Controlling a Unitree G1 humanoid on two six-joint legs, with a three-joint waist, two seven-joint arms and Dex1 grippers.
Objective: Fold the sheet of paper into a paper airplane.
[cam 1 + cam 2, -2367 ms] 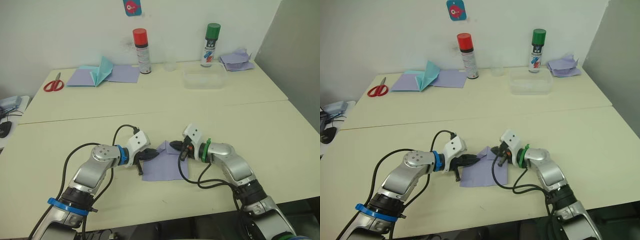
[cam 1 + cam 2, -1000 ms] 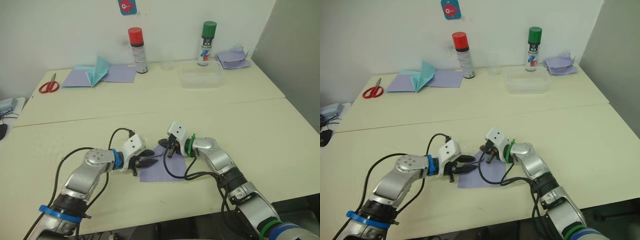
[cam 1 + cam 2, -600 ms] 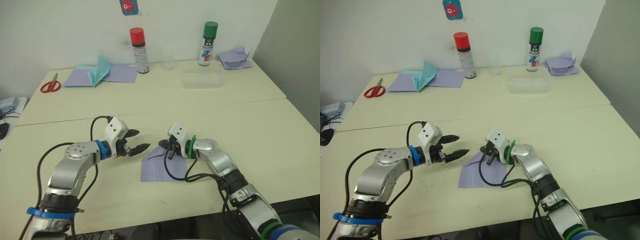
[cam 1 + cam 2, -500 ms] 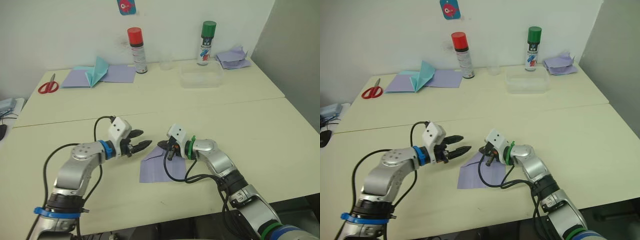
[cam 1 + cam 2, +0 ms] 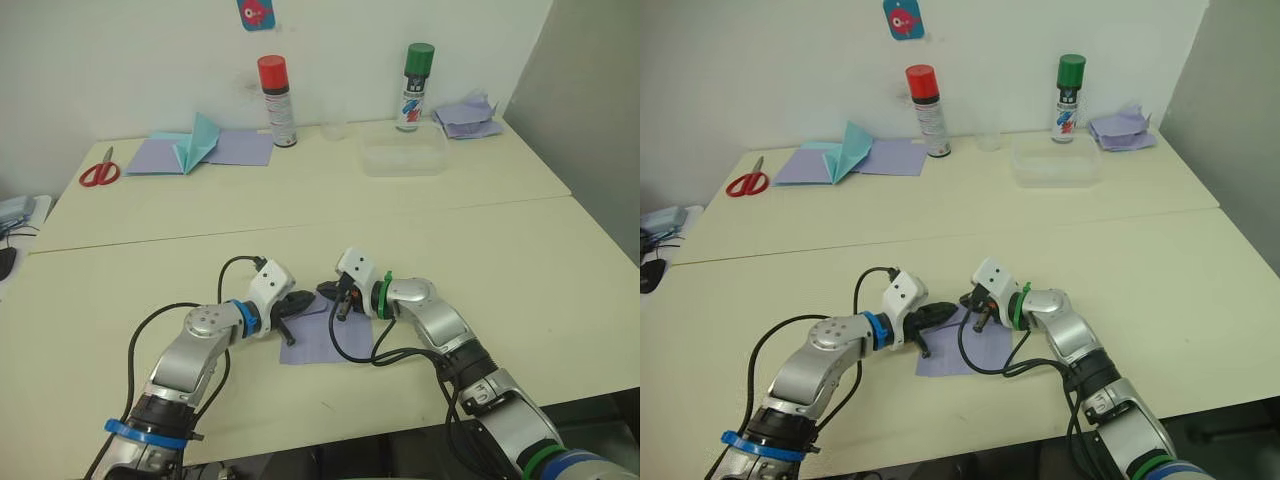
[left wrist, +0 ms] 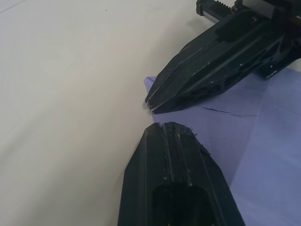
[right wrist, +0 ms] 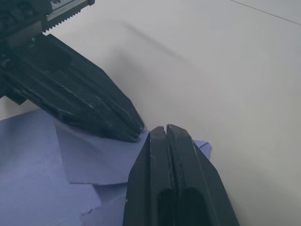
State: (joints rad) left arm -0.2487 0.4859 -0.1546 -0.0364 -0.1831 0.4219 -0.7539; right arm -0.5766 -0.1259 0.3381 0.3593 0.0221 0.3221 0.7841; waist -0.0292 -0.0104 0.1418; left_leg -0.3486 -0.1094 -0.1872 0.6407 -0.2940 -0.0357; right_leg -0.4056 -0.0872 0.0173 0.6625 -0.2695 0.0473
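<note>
The thin pale lavender sheet of paper (image 5: 322, 335) is lying flat on the cream table (image 5: 560, 280), near its front edge, with both arms meeting over the sheet's far corner at about 12 o'clock. The left gripper (image 5: 296, 303) is reaching in from 9 o'clock and the right gripper (image 5: 331, 292) from 3 o'clock, their black tips almost touching above that corner. In the wrist views each gripper's jaws are pressed together and pointing down at the paper's folded corner; whether either tip is pinching the paper cannot be told. One corner flap appears creased over, so the folding is judged to be at an early stage: the sheet's far end is narrowed to a point, the beginning of a nose, and no wings or centre ridge are formed yet. Toward 11 o'clock on the table are lying red-handled scissors (image 5: 100, 171), flat lavender sheets (image 5: 240, 147) and a teal pointed paper shape (image 5: 200, 140); toward 12 to 1 o'clock are standing a red-capped spray can (image 5: 273, 88), a green-capped spray can (image 5: 414, 72), a clear plastic tray (image 5: 404, 158) and a heap of lavender sheets (image 5: 466, 116), against a white wall.
</note>
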